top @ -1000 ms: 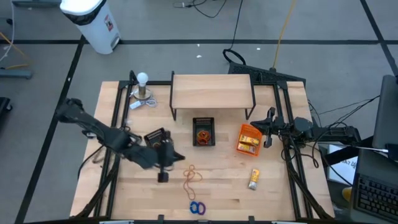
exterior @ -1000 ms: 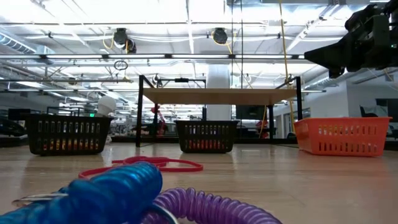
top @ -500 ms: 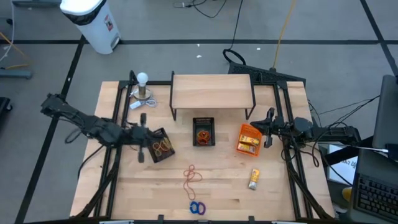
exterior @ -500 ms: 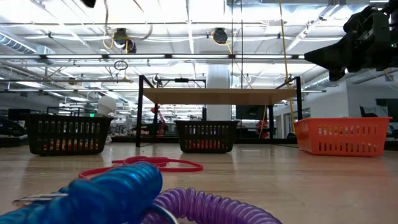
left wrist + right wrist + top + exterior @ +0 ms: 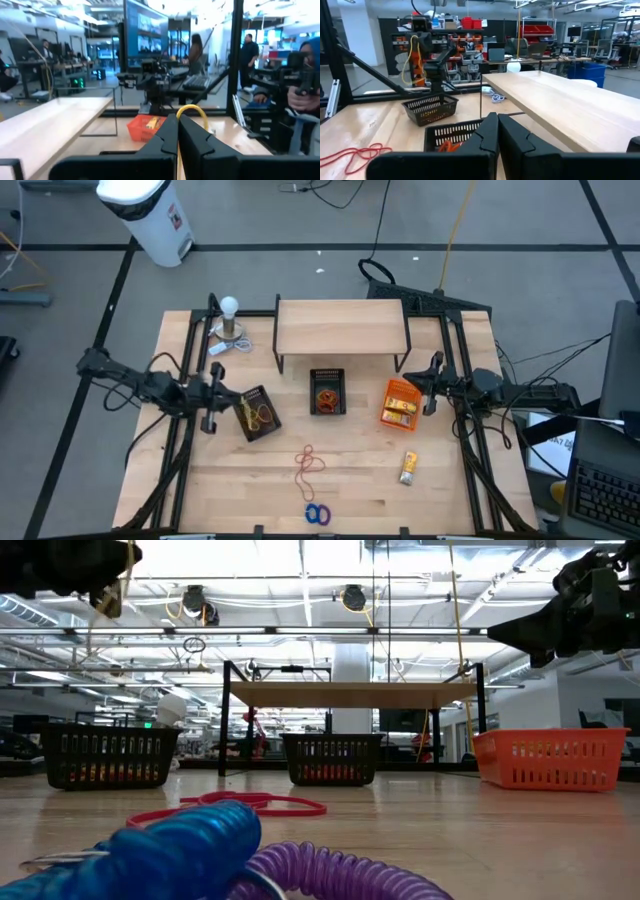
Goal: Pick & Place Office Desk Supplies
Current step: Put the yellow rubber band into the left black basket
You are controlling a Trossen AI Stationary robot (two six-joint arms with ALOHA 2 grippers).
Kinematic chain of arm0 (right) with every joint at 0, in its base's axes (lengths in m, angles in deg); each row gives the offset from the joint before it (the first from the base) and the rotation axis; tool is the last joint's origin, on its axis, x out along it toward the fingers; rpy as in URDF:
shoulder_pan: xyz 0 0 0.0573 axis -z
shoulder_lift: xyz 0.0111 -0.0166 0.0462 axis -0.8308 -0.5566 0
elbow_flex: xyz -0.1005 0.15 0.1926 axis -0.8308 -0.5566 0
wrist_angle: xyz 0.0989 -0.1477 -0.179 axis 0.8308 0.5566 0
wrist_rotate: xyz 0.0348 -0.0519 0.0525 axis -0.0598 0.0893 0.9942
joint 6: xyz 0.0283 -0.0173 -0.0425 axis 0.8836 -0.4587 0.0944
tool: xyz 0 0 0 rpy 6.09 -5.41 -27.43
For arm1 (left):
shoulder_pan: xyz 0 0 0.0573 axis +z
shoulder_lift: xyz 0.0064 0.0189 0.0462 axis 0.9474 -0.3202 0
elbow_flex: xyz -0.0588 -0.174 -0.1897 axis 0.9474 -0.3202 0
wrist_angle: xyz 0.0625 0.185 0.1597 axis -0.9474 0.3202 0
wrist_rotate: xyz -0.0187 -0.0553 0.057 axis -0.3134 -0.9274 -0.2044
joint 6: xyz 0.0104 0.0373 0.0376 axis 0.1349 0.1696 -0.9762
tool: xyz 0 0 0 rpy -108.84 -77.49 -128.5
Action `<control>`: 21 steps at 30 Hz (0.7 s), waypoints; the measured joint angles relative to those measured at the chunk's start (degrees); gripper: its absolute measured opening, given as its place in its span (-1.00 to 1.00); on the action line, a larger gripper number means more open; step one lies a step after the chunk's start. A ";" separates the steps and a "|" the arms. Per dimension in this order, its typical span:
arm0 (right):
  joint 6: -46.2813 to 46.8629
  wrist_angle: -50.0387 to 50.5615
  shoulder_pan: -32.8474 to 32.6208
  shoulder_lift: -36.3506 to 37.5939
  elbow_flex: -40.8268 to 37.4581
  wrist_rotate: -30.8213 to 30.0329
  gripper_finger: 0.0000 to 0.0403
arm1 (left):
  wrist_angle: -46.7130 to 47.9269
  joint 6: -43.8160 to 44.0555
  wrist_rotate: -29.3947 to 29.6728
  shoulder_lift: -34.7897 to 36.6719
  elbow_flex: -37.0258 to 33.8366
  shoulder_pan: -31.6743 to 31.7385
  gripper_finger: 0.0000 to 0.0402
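Note:
My left gripper hangs level at the table's left side, beside the left black mesh bin, shut on a thin tan rubber band. On the table lie loose rubber bands, blue and purple rings and a yellow packet. The middle black bin holds orange and red items. The orange bin holds yellow packets. My right gripper waits shut at the right side with nothing in it. My left gripper pinches the rubber band between its two shut fingertips. A loop stands out just past the tips, and the rest hangs slack below them. The fingers lie level, pointing toward the table's right. The band is clear of the table.
A wooden shelf on black legs stands at the back centre. A white bulb on a round metal base stands at the back left. Black frame rails run along both table sides. People stand in the room beyond.
My left gripper has drawn back from over the loose bands toward the table's left edge, passing the left black bin. It has swung round, still about level. It has stayed shut, and the band has gone with it.

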State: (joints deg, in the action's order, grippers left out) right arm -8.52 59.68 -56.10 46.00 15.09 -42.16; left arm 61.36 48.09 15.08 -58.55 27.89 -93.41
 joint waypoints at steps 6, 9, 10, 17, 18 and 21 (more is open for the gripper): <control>-2.20 0.24 0.00 -0.02 0.00 0.06 -1.00 | 2.95 -2.58 0.17 7.34 -1.76 0.00 -1.00; -3.49 0.22 0.00 -0.04 0.00 0.04 -1.00 | 5.76 -3.16 0.21 9.41 -1.82 0.00 -1.00; -3.81 0.22 0.00 -0.04 0.00 0.04 -1.00 | 6.09 -3.26 0.21 10.05 -1.82 0.00 -1.00; -6.42 -0.29 0.00 -0.04 0.00 0.04 -1.00 | 10.44 -3.06 0.50 12.32 -1.82 0.00 -1.00; -6.72 -0.29 0.00 -0.04 0.00 0.06 -1.00 | 10.69 -2.69 0.54 12.32 -1.82 0.00 -1.00; -7.22 -0.29 0.00 -0.04 0.00 0.06 -1.00 | 10.69 -2.38 0.69 12.32 -1.82 0.00 -1.00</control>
State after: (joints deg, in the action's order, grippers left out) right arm -15.74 59.40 -56.10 45.95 15.09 -42.10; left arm 72.05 45.71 15.77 -46.22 26.07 -93.41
